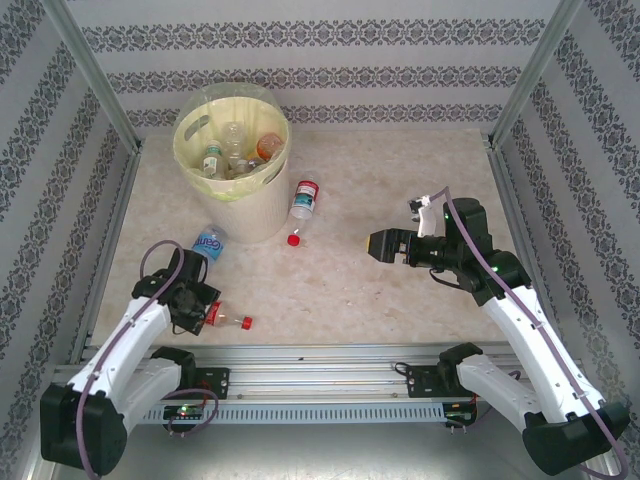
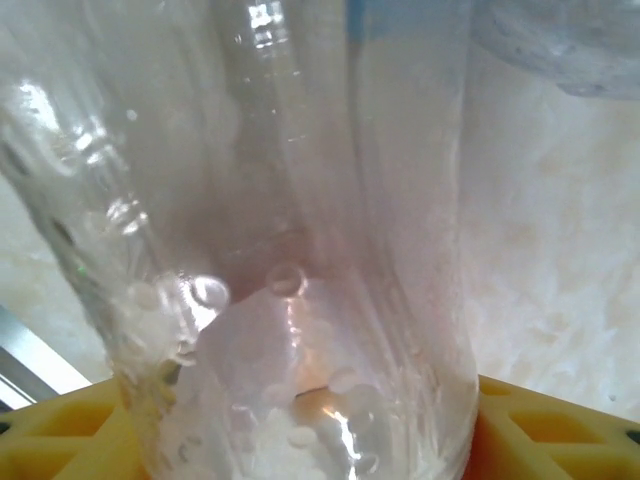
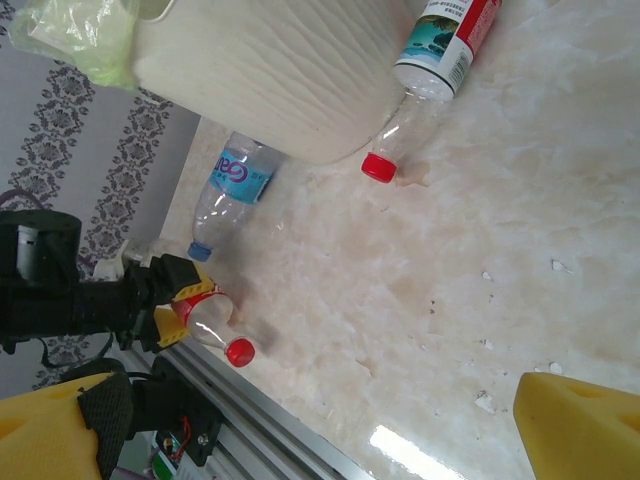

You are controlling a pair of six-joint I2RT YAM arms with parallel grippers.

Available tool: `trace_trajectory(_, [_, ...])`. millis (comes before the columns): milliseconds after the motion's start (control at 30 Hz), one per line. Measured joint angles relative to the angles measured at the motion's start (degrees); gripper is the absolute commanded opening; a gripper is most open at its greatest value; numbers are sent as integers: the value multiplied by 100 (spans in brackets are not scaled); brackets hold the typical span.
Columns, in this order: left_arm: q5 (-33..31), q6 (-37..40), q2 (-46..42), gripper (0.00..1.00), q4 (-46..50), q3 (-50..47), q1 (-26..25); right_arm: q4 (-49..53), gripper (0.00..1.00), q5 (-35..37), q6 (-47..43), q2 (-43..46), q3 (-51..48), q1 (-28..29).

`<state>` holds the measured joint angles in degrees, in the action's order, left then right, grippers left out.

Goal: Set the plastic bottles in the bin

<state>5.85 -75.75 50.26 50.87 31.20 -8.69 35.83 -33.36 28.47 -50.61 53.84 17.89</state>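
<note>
Top view, left gripper point(image 1: 208, 316): seen clamped on the clear red-capped bottle point(image 1: 230, 320), low over the table point(image 1: 400, 300) at its near-left corner.
Top view, bottle axis: laid roughly along the near edge, with the cap pointed toward the middle of the table.
Top view, bin point(image 1: 262, 215): placed at the far left, straight beyond the left gripper and slightly to its right. Several bottles are already gathered inside.
Top view, in between: the blue-labelled bottle point(image 1: 209, 243) is lying against the bin's base, on the line from gripper to bin.
Top view, red-labelled bottle point(image 1: 304, 198): lying just beside the bin's right side, cap toward the arms.
Top view, right gripper point(image 1: 378, 245): held at mid-table, well apart from the bin, pointed left.
Top view, nearer arm: the left, judged by position.

Left wrist view, grip: the clear red-capped bottle is pictured pressed between the yellow pads point(image 2: 60, 440), its body running away from the camera.

Right wrist view, fingers point(image 3: 580, 420): spread wide, with nothing held between them.
Right wrist view, loose bottles: the red-labelled bottle and the blue-labelled bottle are shown flat against the bin's wall.

Coming move, judged: a lift up and away is called for, high enough for the rim to be cleared.
</note>
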Motion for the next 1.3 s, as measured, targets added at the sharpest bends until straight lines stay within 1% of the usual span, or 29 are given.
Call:
trace_trajectory(167, [-35, -15, -426, 62, 321, 216, 0, 0, 98, 0, 0, 0, 0, 0])
trace_trajectory(300, [-140, 173, -459, 60, 573, 737, 0, -2, 98, 0, 0, 0, 0, 0])
trace_trajectory(500, [-424, 933, -234, 60, 721, 1910, -13, -2, 98, 0, 0, -2, 0, 0])
trace_trajectory(600, [-516, 1530, -22, 58, 730, 2562, -24, 0, 98, 0, 0, -2, 0, 0])
trace_trajectory(700, [-573, 2326, 400, 57, 737, 3405, -26, -2, 98, 0, 0, -7, 0, 0])
trace_trajectory(900, [-654, 4002, 1766, 57, 787, 5805, -26, 0, 98, -2, -2, -28, 2, 0])
trace_trajectory(967, [-680, 4518, 2170, 56, 802, 6570, -26, 0, 98, -2, 0, -28, 4, 0])
trace_trajectory(1167, [-835, 5637, 3117, 54, 887, 8325, -26, 2, 98, -2, 0, -28, 28, 0])
trace_trajectory(1300, [-848, 6175, 3757, 54, 920, 9396, -26, 9, 98, 0, 0, -28, 74, 0])
